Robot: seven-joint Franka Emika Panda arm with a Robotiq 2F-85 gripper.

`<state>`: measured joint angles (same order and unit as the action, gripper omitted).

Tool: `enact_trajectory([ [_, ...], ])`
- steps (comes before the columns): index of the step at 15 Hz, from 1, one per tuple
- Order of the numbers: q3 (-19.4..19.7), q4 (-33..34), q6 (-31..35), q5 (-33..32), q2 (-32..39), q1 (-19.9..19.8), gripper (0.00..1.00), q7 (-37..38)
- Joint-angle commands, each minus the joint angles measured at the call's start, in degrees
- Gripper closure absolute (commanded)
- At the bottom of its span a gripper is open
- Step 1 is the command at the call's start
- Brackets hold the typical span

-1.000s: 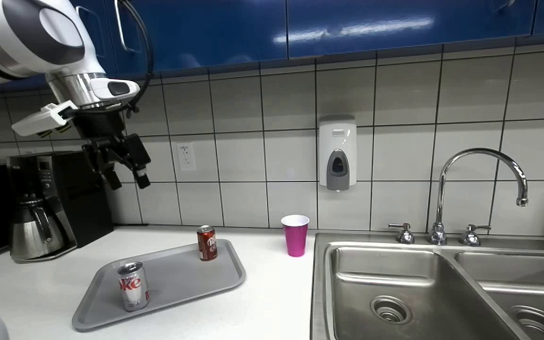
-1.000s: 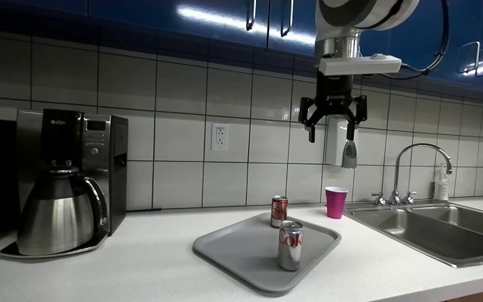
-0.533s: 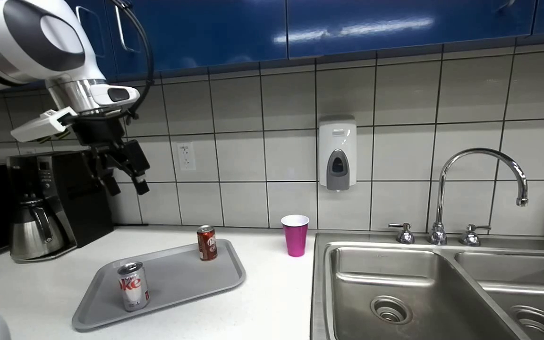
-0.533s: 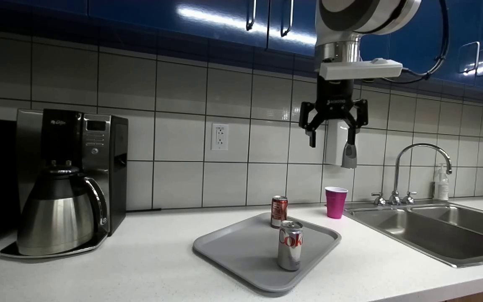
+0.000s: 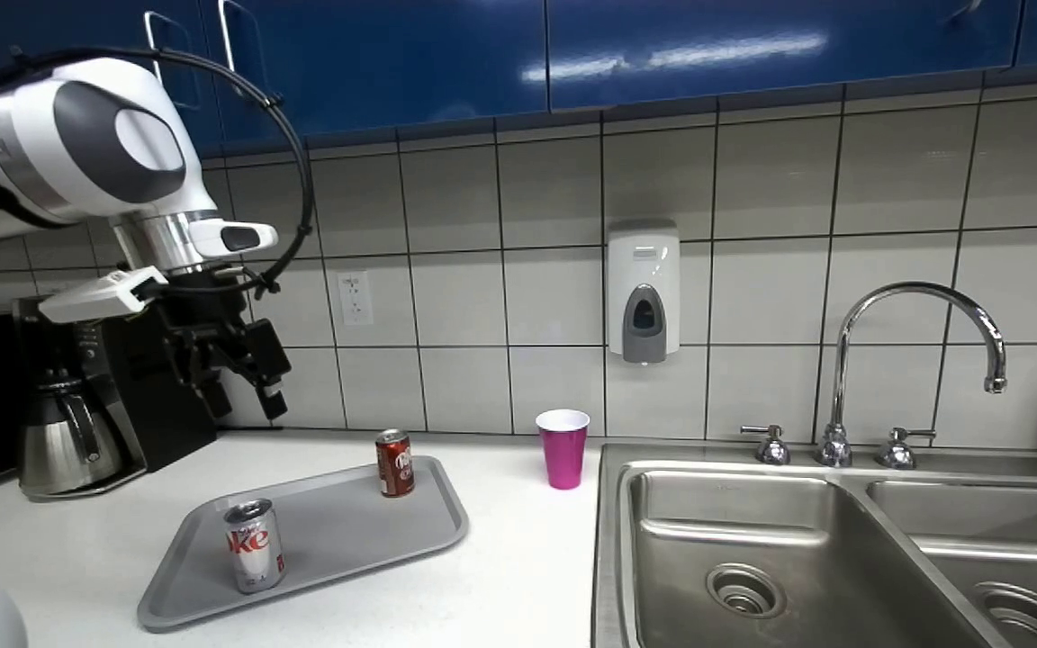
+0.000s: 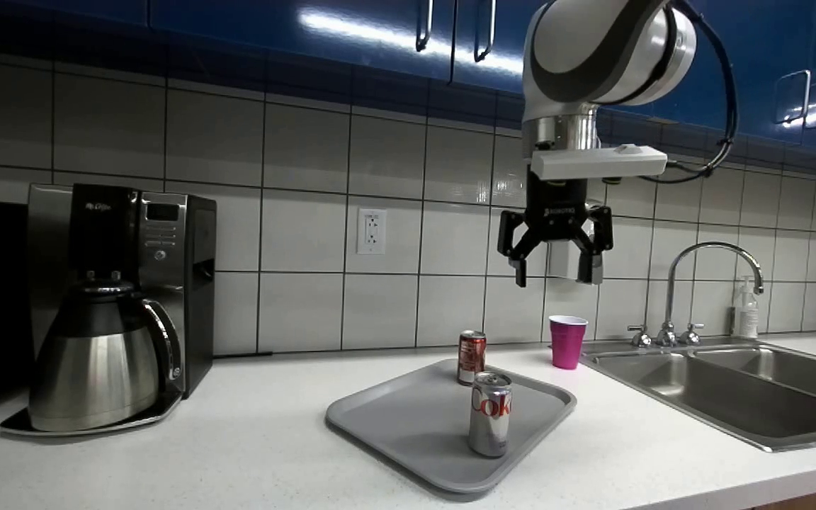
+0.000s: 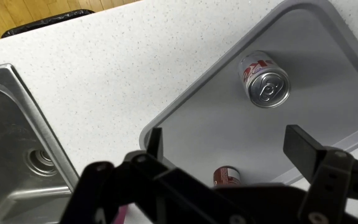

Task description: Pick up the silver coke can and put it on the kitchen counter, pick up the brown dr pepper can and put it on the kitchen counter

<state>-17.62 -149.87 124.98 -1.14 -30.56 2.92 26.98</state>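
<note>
Upright on the grey tray stands the silver coke can (image 5: 255, 546), nearest the camera in both exterior views (image 6: 491, 414); its metal top and red lettering show in the wrist view (image 7: 267, 84). Toward the tiled wall, on the same tray, is the brown dr pepper can (image 5: 395, 463), upright too (image 6: 472, 358). In the wrist view its upper part (image 7: 225, 176) is hidden behind the gripper body. My gripper (image 6: 555, 275) hangs well above the tray, fingers pointing down and apart, nothing between them (image 7: 225, 140). The white kitchen counter (image 5: 500, 585) surrounds the tray.
The grey tray (image 5: 338, 531) lies on the counter. A pink cup (image 5: 563, 450) stands between it and the steel sink (image 5: 743, 531). A coffee maker (image 6: 110, 304) occupies the far side. Behind are a tiled wall, a soap dispenser (image 5: 644, 292) and blue cabinets (image 5: 780, 45).
My gripper has come down toward the tray, mostly within the last half second, with its fingers still apart. Both cans, the tray and the cup have stayed in place.
</note>
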Motion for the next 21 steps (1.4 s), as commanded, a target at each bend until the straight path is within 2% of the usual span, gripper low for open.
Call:
enact_trajectory([
  [1,0.53,0.47,2.82,0.19,4.76,0.81,0.0,0.2],
  [10,1.63,3.9,7.82,-0.03,16.63,2.11,0.0,-2.57],
  [21,1.96,8.57,8.96,-2.52,27.11,5.14,0.0,-2.39],
])
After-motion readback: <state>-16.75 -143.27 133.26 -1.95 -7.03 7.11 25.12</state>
